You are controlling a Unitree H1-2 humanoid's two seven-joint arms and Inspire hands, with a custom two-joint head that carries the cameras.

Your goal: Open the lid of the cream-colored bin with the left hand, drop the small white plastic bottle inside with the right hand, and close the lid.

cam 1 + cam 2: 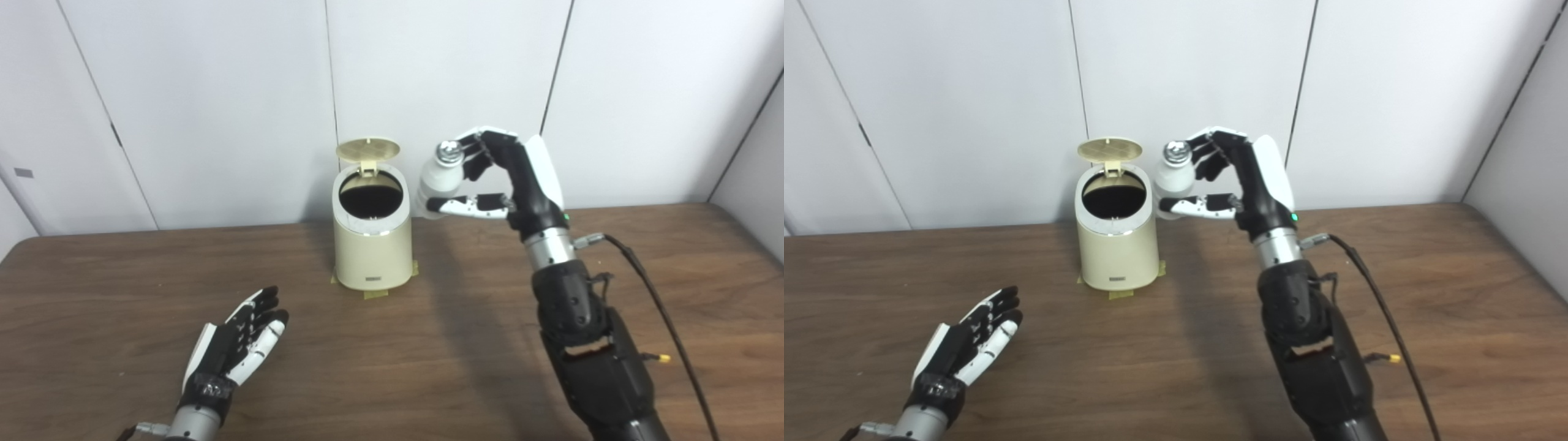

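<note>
The cream-colored bin (372, 248) stands at the back middle of the table. Its round lid (368, 150) is tipped up behind the dark opening. My right hand (505, 177) is raised just right of the bin's top and is shut on the small white plastic bottle (441, 177). The bottle has a silvery cap and hangs beside the rim, not over the opening. My left hand (242, 343) lies low over the table at the front left, open, palm up, holding nothing and well clear of the bin.
Yellow tape tabs (375, 294) stick out from under the bin's base. A black cable (661, 306) runs from my right wrist down across the table's right side. White wall panels close off the back, and the table's right edge angles in.
</note>
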